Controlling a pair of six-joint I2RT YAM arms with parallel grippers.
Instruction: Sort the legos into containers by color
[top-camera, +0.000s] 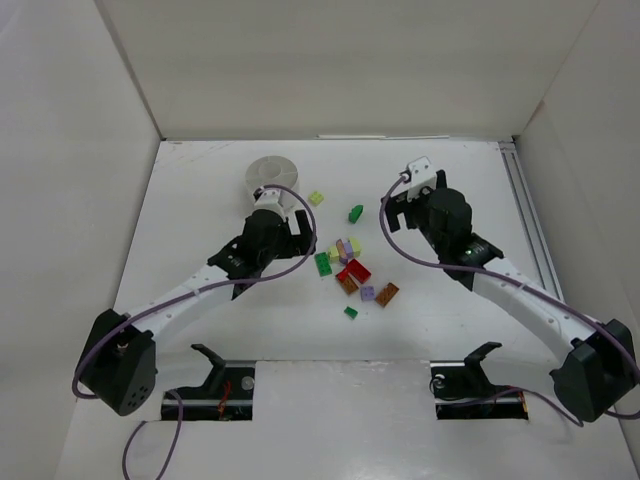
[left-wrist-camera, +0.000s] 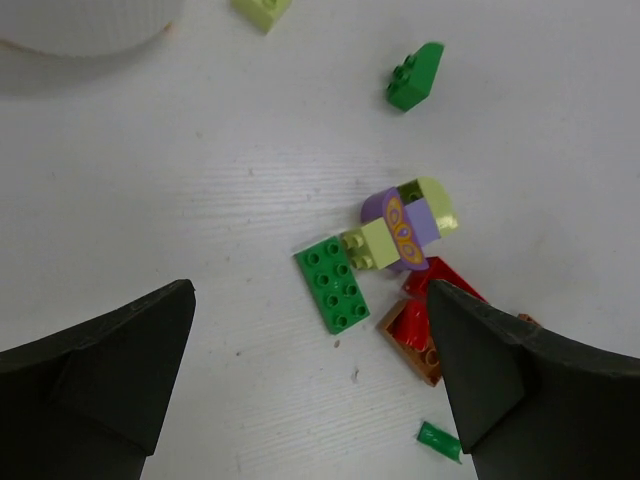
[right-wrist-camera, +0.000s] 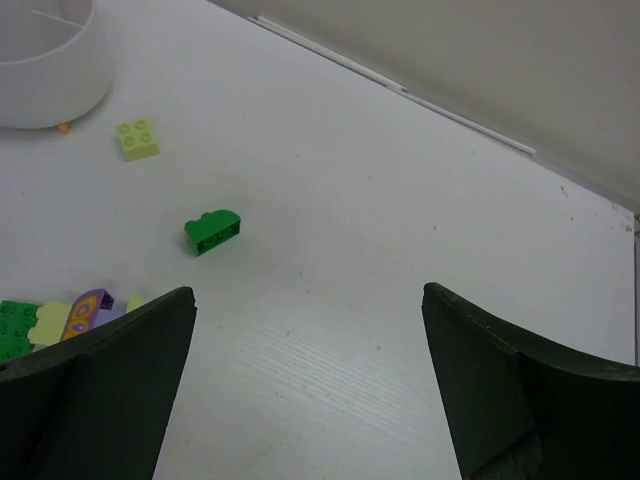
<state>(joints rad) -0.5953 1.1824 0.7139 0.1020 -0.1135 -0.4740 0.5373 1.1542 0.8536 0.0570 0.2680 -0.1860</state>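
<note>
One round white dish stands near scattered legos.

White dish: near rim hidden behind left arm, compartments discernible. Red bricks: partly covered by a finger. Green flat brick: cut by frame edge in right wrist view.

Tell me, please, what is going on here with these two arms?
The job is to sort small bricks by colour into the white dish, and no brick is picked up yet. The left gripper and the right gripper are both open and empty. The left one hovers beside the pile of bricks, which lies between them. A green brick and a pale yellow-green brick lie apart, nearer the dish. I see no brick in the dish, though the left arm hides part of it.
</note>
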